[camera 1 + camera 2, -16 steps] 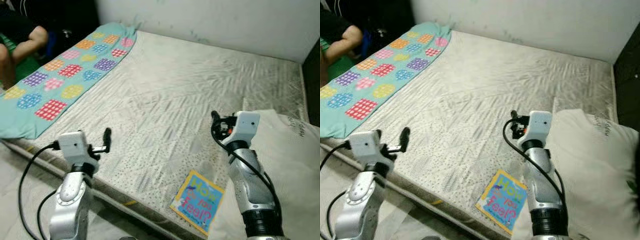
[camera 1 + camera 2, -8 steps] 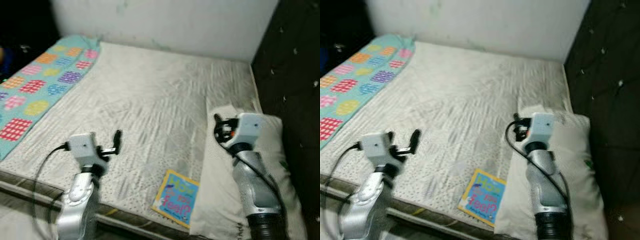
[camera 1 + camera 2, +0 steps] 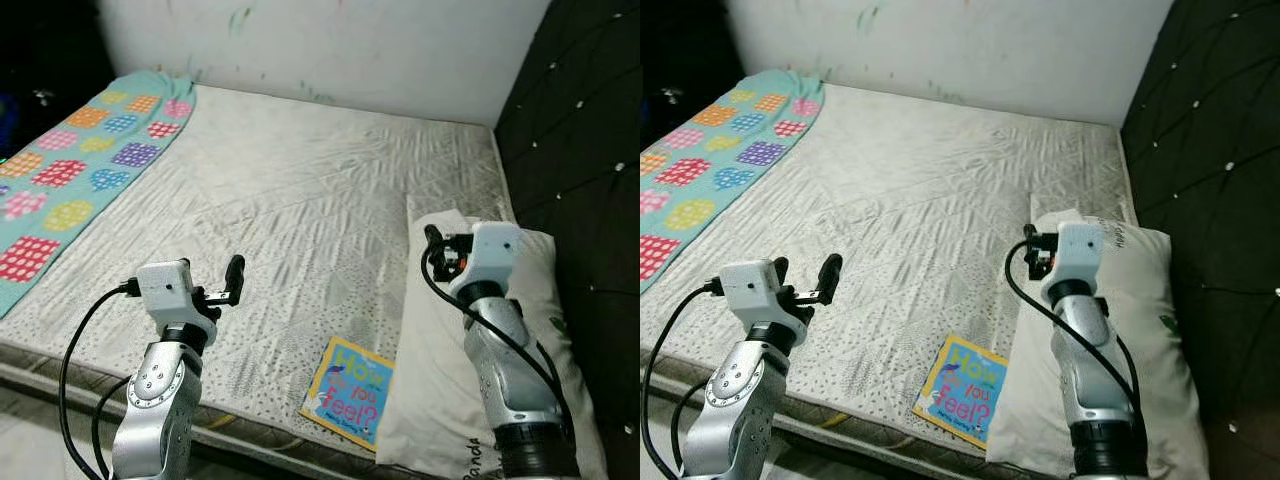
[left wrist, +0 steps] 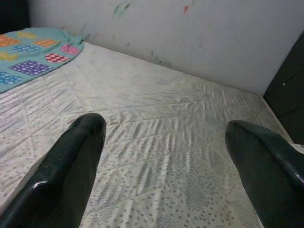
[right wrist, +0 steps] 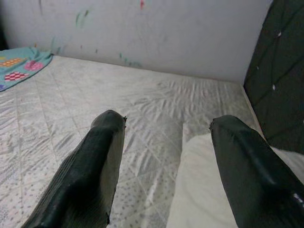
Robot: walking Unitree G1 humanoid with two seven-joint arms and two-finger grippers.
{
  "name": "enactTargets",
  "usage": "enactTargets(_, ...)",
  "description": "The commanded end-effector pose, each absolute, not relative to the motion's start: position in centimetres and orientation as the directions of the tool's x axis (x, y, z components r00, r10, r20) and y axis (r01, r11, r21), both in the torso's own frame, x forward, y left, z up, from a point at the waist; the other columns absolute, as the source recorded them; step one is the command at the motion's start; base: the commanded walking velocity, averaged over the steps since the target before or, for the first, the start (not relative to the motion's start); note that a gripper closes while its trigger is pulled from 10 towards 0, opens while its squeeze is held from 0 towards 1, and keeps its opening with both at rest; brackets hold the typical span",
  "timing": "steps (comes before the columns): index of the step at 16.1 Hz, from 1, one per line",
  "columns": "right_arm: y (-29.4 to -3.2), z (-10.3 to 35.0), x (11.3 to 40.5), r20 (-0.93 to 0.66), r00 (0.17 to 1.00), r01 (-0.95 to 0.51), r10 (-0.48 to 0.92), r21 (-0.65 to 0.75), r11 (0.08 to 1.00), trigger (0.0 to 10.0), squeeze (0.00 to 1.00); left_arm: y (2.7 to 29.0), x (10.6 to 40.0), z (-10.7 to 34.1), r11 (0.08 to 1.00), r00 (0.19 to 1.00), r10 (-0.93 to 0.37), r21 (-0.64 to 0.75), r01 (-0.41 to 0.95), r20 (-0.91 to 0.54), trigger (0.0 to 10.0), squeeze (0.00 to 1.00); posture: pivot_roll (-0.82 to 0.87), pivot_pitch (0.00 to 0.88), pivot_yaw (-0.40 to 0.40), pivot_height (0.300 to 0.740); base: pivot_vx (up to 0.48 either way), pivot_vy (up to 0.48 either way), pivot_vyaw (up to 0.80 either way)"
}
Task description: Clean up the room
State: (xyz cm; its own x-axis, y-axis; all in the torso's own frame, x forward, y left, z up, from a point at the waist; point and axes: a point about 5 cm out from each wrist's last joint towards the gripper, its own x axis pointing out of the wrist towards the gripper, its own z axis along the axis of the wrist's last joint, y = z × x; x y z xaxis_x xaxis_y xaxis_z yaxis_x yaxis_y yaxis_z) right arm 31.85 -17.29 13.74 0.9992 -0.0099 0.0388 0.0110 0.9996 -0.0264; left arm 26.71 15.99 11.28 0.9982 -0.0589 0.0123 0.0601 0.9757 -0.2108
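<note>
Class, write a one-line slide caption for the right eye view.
Both arms raised over a bare mattress, children's book near its edge beside a white pillow, patterned teal blanket opposite.

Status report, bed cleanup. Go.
Left pincer open, empty, over mattress. Right pincer open, empty, above pillow edge. Book flat at near edge, untouched. Nothing blocking it.
</note>
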Motion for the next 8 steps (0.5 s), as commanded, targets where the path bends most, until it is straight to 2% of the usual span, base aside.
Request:
enactTargets(1, -17.46, 13.99, 32.05, 0.045, 0.999, 0.017, -0.016, -0.033, 0.999, 10.0, 0.00, 15.68, 26.73, 11.41, 0.975, 0.997, -0.080, -0.209, 0.081, 0.012, 10.0, 0.00, -0.06, 0.000, -0.017, 0.740, 0.000, 0.000, 0.00)
enactTargets(4, -17.29, 13.69, 32.07, 0.024, 1.000, 0.021, -0.021, 0.003, 1.000, 10.0, 0.00, 15.41, 26.82, 11.29, 0.968, 0.997, -0.081, -0.237, 0.079, 0.002, 10.0, 0.00, -0.06, 0.000, -0.015, 0.740, 0.000, 0.000, 0.00)
enactTargets(8, -16.95, 13.65, 32.05, 0.022, 1.000, 0.008, -0.008, 0.011, 1.000, 10.0, 0.00, 15.19, 26.99, 11.38, 0.963, 0.995, -0.100, -0.252, 0.098, 0.003, 10.0, 0.00, -0.06, 0.000, -0.015, 0.740, 0.000, 0.000, -0.77)
